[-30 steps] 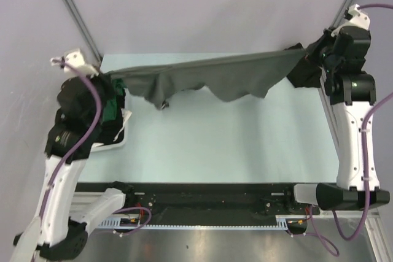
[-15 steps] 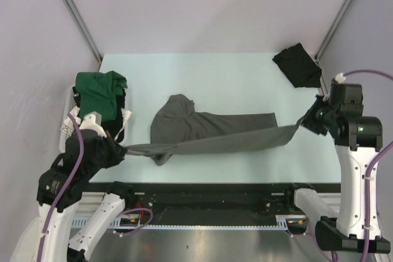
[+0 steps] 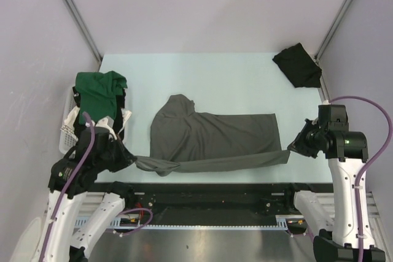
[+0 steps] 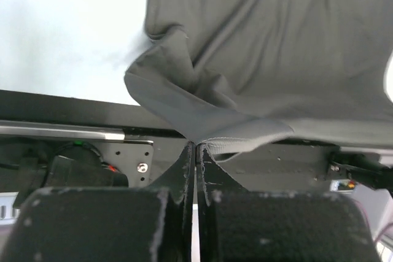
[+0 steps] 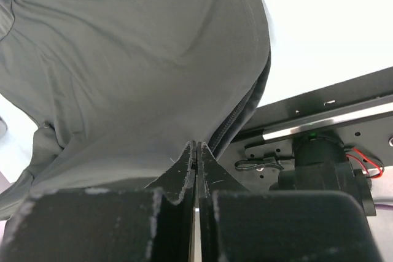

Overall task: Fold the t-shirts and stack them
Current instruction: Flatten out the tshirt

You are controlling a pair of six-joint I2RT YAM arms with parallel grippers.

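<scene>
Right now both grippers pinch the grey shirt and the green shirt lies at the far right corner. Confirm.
Wrong: the top view shows the black shirt there; the green shirt hangs on the basket at left. The left gripper and right gripper do pinch the grey shirt.

The pale table (image 3: 202,78) carries a charcoal t-shirt (image 3: 209,139) mid-front and a black t-shirt (image 3: 298,65) far right.

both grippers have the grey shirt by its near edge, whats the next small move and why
Probably lower both a little to lay the near hem flat before letting go. The left gripper and right gripper are shut on the near corners of the grey t-shirt; most of it already lies on the table, but the held edge looks lifted by the front rim.
</scene>
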